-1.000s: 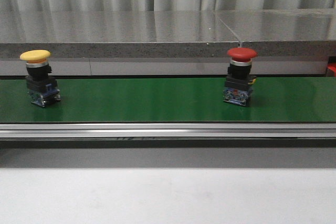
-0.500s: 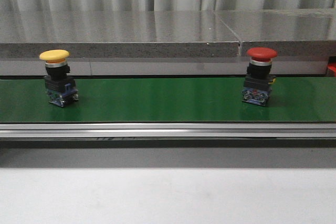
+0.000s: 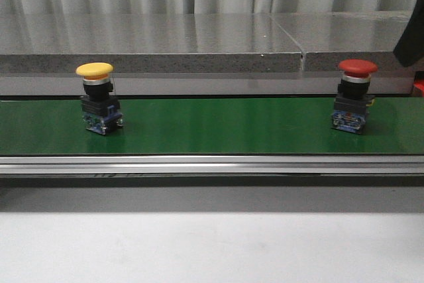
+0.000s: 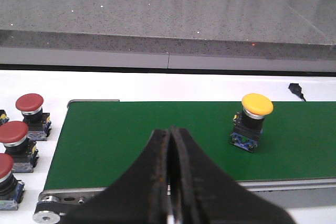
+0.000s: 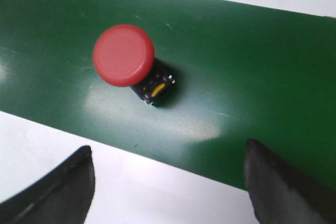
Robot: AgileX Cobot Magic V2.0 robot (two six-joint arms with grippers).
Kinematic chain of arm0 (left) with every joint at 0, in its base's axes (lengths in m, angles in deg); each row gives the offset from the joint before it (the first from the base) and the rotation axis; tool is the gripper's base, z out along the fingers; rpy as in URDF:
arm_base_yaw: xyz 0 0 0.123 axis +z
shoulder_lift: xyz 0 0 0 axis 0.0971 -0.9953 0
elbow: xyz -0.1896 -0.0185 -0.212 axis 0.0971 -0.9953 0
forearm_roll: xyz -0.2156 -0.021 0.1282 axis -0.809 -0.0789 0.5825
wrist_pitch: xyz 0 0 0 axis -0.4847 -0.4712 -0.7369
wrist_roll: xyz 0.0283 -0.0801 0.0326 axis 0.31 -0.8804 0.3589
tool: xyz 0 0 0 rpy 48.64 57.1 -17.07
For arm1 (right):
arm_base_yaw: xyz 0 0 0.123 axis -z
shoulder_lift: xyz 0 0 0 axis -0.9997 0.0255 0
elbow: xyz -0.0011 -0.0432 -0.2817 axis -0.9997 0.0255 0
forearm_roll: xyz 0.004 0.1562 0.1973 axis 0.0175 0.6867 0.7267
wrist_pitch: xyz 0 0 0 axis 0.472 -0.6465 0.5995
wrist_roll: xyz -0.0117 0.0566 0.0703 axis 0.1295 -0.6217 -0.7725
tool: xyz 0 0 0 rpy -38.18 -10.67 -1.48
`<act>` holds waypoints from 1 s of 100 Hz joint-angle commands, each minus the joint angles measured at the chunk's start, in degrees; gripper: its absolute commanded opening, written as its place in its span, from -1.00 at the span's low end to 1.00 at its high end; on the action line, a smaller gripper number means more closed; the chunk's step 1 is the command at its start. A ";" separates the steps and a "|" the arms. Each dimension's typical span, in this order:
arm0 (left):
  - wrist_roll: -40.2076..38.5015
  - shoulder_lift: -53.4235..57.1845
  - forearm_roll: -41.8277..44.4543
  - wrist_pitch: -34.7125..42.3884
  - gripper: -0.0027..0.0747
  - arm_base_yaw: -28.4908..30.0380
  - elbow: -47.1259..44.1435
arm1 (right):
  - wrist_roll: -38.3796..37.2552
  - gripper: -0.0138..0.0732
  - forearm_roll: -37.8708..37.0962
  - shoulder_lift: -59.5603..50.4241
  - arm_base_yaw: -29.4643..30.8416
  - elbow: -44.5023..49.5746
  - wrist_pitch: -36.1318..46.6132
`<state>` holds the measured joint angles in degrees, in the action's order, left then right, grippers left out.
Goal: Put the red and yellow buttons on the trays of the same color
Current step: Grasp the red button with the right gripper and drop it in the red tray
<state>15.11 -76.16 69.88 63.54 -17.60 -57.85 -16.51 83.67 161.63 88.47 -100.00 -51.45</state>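
Front view: trays out of sight; a dark arm part cut off at the right edge. Yellow button (image 3: 97, 97) and red button (image 3: 354, 95) stand upright on the green belt (image 3: 218, 127), both further right than before. Left wrist: left gripper (image 4: 170, 174) pressed together, empty; three spare red buttons (image 4: 23, 145) beside the belt's end. Right wrist: right gripper (image 5: 168, 182) spread wide above the red button.

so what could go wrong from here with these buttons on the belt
The red button sits off to one side of the open right gripper, not between its fingers, so closing now would likely miss or tip it. The yellow button stands well away from the shut left gripper, which must open first. No trays are in view.
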 commanded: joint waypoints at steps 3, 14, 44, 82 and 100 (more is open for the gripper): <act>0.01 -0.42 0.11 4.13 -0.98 -0.38 1.55 | 2.28 0.66 1.56 2.31 0.07 -4.33 0.33; 0.01 -0.42 0.11 4.13 -0.98 -0.38 1.55 | 3.50 0.66 1.56 4.95 0.07 -6.39 0.26; 0.01 -0.42 0.11 4.13 -0.98 -0.38 1.55 | 3.71 0.66 1.51 11.16 -0.51 -10.23 2.19; 0.01 -0.42 0.11 4.13 -0.98 -0.38 1.55 | 3.22 -0.31 1.20 14.62 -0.85 -11.54 3.09; 0.01 -0.42 0.11 4.13 -0.98 -0.38 1.55 | 3.16 -0.45 0.87 14.62 2.05 -18.22 -2.78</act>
<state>15.11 -76.16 69.88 63.54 -17.60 -57.85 -13.47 83.86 178.28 88.31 -113.13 -53.50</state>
